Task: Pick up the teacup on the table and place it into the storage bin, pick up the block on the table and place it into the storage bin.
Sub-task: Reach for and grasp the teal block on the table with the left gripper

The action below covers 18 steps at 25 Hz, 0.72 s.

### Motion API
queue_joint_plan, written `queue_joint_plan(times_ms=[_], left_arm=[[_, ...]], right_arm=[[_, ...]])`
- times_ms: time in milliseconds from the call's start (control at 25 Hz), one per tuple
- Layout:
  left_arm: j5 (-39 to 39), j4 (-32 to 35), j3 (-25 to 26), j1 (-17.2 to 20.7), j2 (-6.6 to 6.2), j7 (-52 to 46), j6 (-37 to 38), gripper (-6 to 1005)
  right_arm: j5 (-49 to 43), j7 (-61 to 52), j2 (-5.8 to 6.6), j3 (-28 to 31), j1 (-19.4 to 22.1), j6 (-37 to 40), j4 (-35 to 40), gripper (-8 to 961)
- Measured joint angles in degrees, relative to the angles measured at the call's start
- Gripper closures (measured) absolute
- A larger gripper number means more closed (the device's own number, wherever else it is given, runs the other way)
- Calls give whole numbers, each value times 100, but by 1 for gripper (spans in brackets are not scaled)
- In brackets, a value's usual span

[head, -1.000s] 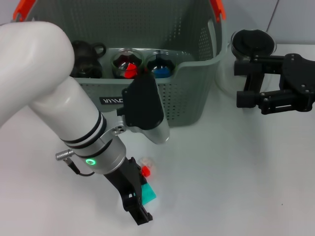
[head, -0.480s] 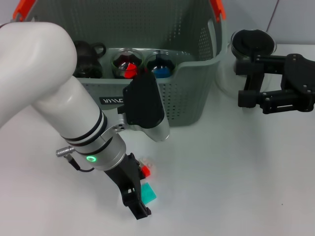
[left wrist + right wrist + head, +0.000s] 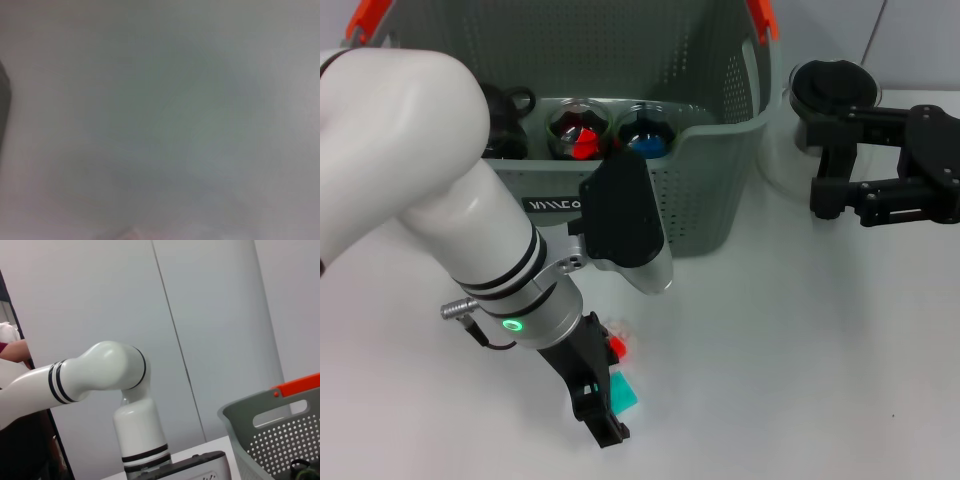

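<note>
Head view: left gripper (image 3: 603, 408) low over the table (image 3: 800, 360), front centre, black fingers pointing down and toward the camera. Teal block (image 3: 623, 391) right against the fingers, partly hidden behind them — not clamped, fingers open. Just beyond the block, a small clear teacup (image 3: 618, 343) with something red inside, sitting on the table beside the wrist. White left arm (image 3: 430, 200) filling the left side, green light on the wrist ring, black camera housing in front of the storage bin (image 3: 710, 190).

Storage bin at the back centre, grey perforated, orange handle clips at both upper corners, black label on the front wall partly covered by the arm. Inside along the near wall: a dark cup (image 3: 505, 120) with a handle, a clear cup with red content (image 3: 578, 135), a clear cup with blue content (image 3: 646, 138).

Right gripper (image 3: 835, 175) off to the right of the bin, above the table, black fingers spread apart with nothing between them, reaching toward a clear glass pitcher (image 3: 830, 95) with black lid standing beside the bin's right wall.

Left wrist view: blurred pale surface only, nothing identifiable.

Right wrist view: bin corner (image 3: 280, 435) with orange clip, white left arm (image 3: 100, 380) against grey wall panels — own fingers not shown.
</note>
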State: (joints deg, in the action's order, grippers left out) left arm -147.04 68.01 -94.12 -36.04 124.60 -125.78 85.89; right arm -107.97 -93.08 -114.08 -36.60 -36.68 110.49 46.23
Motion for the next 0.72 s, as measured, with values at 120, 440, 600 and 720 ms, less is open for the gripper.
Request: queue_joint_plan(times_ms=[120, 440, 600, 720], left_arm=[[0, 34, -36, -5, 3, -14, 22, 93], [-10, 78, -50, -8, 3, -38, 10, 93], [-60, 120, -107, 9, 6, -60, -4, 93], [-177, 129, -172, 27, 11, -96, -37, 94]], right_arm=[[2, 5, 0, 21, 0, 0, 0, 26], [5, 30, -2, 100, 6, -2, 0, 26], [5, 67, -12, 104, 4, -21, 0, 26], [5, 70, -18, 104, 3, -33, 0, 25]])
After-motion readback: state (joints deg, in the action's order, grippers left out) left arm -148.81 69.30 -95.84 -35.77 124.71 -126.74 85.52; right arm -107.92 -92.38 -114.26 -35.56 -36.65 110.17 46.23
